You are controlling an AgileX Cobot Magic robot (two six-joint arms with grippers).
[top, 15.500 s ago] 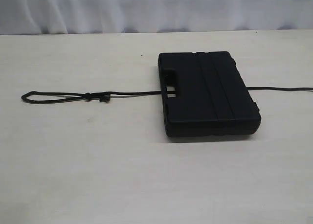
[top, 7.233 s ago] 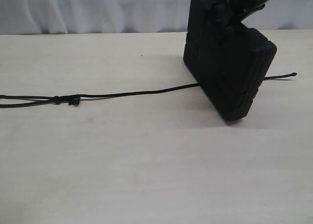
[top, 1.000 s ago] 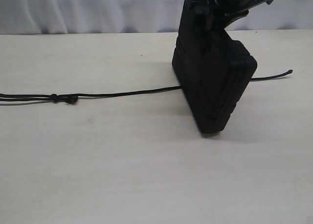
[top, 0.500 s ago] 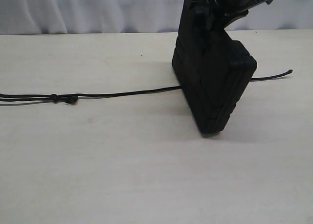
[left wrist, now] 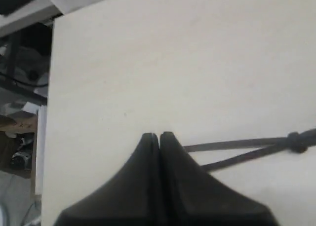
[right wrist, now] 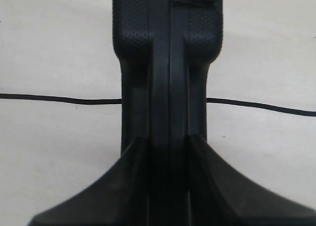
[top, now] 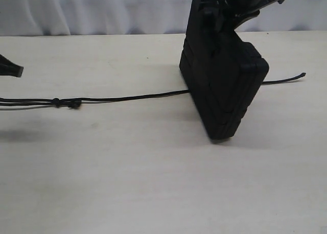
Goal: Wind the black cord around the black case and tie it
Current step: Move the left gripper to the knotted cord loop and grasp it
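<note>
The black case (top: pixel 222 86) stands tilted on one lower corner on the table, with my right gripper (top: pixel 225 6) shut on its upper edge. In the right wrist view the fingers (right wrist: pixel 133 152) clamp the case (right wrist: pixel 168 63) from both sides. The black cord (top: pixel 133 97) lies on the table and passes under the case; its free end (top: pixel 301 75) sticks out to the right, and its knots (top: pixel 66 103) lie far left. My left gripper (top: pixel 13 69) hovers shut at the left edge, above the cord. In its wrist view the gripper (left wrist: pixel 159 135) is empty, beside two cord strands (left wrist: pixel 237 146).
The pale table's left edge (left wrist: pixel 52 112) shows in the left wrist view, with dark clutter (left wrist: pixel 22 88) beyond it. A white curtain (top: pixel 102 9) hangs behind the table's far edge.
Part of my left gripper has come into the exterior view at the left edge, throwing a shadow on the table. The right gripper has moved in and tipped up the case, and the cord has shifted.
</note>
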